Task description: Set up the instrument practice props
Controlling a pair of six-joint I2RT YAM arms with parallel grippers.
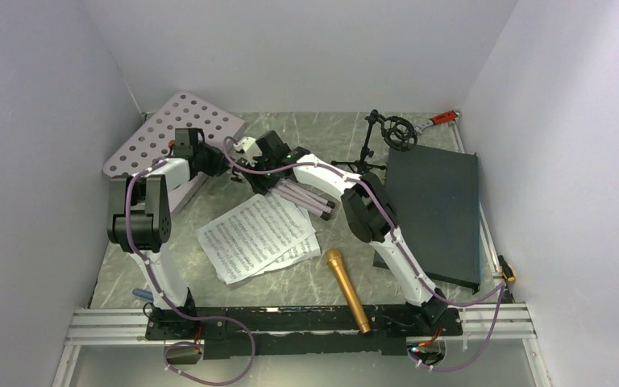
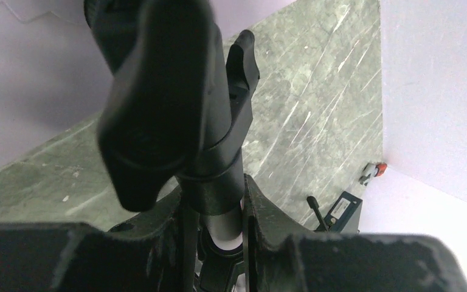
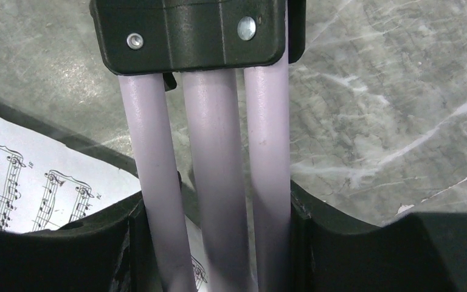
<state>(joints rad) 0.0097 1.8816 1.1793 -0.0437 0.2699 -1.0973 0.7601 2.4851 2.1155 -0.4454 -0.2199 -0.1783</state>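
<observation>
The music stand lies on its side, its lilac perforated desk (image 1: 173,133) at the back left and its folded legs (image 1: 306,197) pointing right. My left gripper (image 1: 213,164) is shut on the stand's shaft (image 2: 219,222), just below a black knob (image 2: 158,109). My right gripper (image 3: 216,207) is shut across the three lilac legs (image 3: 213,152), with a finger pressed against each outer leg. Two music sheets (image 1: 258,234) lie overlapped under the legs. The gold microphone (image 1: 346,290) lies near the front. The black mic stand (image 1: 383,137) stands at the back.
A dark grey slab (image 1: 435,210) covers the right side of the table, and a red-handled wrench (image 1: 443,118) lies in the back right corner. White walls close in on the left, back and right. The arm bases sit on a rail (image 1: 290,318) at the front.
</observation>
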